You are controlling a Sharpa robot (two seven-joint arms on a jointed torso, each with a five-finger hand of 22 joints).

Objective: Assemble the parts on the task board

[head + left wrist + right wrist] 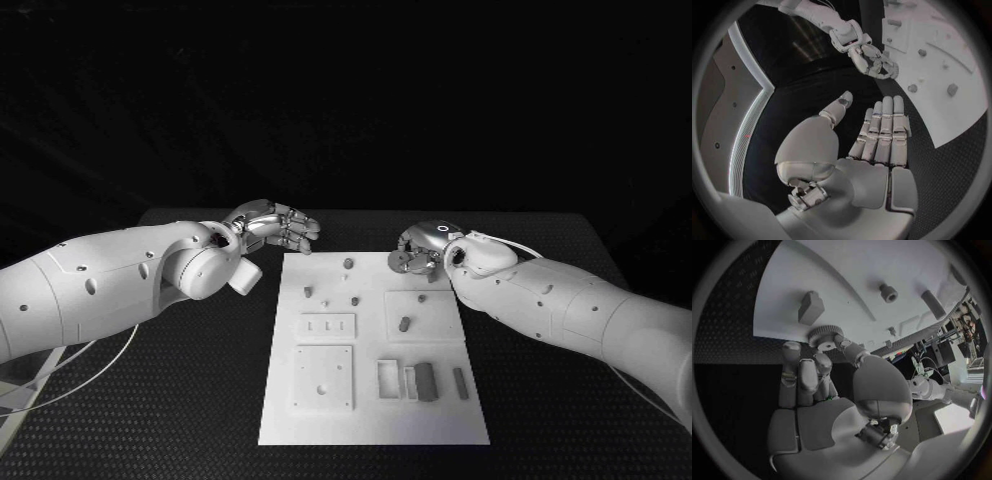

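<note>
Nearest you on the task board (372, 425), the lower edge is bare white; just beyond it sit a square raised plate (323, 377) on the left and a cluster of white open trays and flat-lying grey pieces (418, 380) on the right, apparently parked where they can be reached one by one. Farther up you see a smaller plate with slots (326, 326), a short peg upright on its own pad (405, 323), and a few small pegs (351, 299) standing toward the far end of the board.

At the far right corner of the board, your right hand (420, 256) holds a small toothed, gear-like part (824, 334) pinched at the tips of its fingers (803, 374), just above the board's edge, which looks like a carry toward a seat on the board. Which seat it belongs in cannot be told.

Your left hand (274, 229) hovers off the far left corner over the black table (202, 400), fingers (882, 127) straight and together, thumb apart, holding nothing; it seems kept clear so the right has room.
</note>
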